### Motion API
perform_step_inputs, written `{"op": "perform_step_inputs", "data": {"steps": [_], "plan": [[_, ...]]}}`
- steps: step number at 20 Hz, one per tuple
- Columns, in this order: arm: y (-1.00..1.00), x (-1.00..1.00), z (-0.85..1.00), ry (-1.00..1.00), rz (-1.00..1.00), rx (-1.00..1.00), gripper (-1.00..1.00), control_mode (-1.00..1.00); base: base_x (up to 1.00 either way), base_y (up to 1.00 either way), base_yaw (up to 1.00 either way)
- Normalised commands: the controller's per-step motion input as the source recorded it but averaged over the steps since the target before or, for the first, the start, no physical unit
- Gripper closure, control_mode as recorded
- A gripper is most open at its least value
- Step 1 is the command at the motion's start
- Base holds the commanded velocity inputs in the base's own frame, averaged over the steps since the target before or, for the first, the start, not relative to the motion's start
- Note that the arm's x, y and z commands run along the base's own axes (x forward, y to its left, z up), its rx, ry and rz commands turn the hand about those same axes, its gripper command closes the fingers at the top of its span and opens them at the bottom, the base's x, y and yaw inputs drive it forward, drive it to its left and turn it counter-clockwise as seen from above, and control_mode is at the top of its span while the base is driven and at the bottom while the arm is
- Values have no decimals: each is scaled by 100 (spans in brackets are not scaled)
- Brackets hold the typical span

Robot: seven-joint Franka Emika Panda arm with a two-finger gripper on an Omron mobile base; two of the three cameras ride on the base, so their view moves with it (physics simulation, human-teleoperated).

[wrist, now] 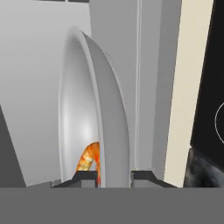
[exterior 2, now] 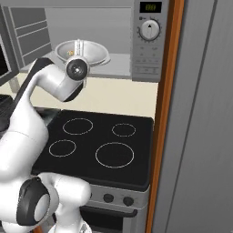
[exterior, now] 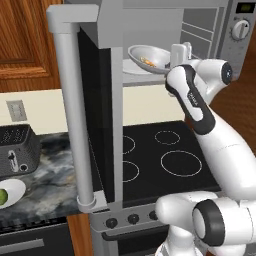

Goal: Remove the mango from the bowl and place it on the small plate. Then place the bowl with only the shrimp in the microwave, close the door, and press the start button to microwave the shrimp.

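The mango [exterior: 2, 197] is lying on the plate [exterior: 14, 190]; the gripper [wrist: 113, 176] is grasping the bowl [exterior: 150, 56] with shrimp [wrist: 89, 161] inside the microwave [exterior 2: 150, 41]; release, door [exterior: 75, 120] and start are remaining.

Mango [exterior: 2, 198] cut by frame edge; shrimp [wrist: 89, 159] partly behind fingers [wrist: 83, 177].

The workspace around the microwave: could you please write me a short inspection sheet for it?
Surface: black cooktop bare; marble counter at left.
Job's things: bowl holding shrimp at the open microwave; door swung open; mango on small plate.
Clutter: dark toaster.
End effector: fingers straddle the bowl's rim.
Cables: nothing seen.
Surroundings: wooden cabinets, wall outlet.
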Motion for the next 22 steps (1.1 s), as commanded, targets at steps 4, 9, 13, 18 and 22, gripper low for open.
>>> {"op": "perform_step_inputs", "data": {"steps": [4,9,13,18,22], "plan": [[20,71,-2,13,0,-1,100,-100,0,0,0],[8,70,-7,13,0,-1,100,-100,0,0,0],[0,40,-5,2,2,0,100,-100,0,0,0],[0,22,-12,-1,4,0,-100,-100,0,0,0],[3,4,-5,-13,8,2,-100,-100,0,0,0]]}}
